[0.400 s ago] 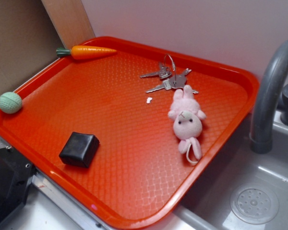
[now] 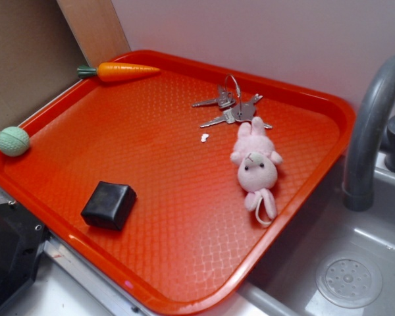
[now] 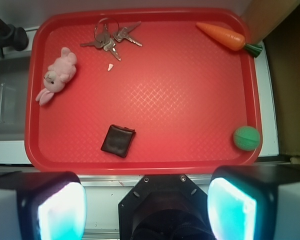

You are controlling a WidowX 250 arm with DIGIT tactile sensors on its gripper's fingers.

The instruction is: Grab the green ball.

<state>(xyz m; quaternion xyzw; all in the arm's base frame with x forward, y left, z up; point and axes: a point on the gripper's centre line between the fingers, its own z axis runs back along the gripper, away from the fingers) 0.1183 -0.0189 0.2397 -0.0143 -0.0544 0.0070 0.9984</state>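
Note:
The small pale green ball [image 2: 13,141] with grooved seams sits at the left corner of the red tray [image 2: 184,263], against its rim. In the wrist view the ball [image 3: 246,138] is at the tray's near right corner [image 3: 255,100]. My gripper [image 3: 147,210] hangs high above the near edge of the tray, jaws wide apart with nothing between them. Its two pads [image 3: 60,212] glow cyan at the bottom of the wrist view. The ball lies ahead and right of the gripper, just beyond the right pad. The gripper is not seen in the exterior view.
On the tray lie a black box [image 2: 109,205], a pink plush bunny [image 2: 255,166], a bunch of keys [image 2: 230,108] and an orange toy carrot [image 2: 122,71]. A grey faucet [image 2: 372,125] and a sink [image 2: 349,280] stand at the right. The black robot base [image 3: 165,210] lies below the gripper.

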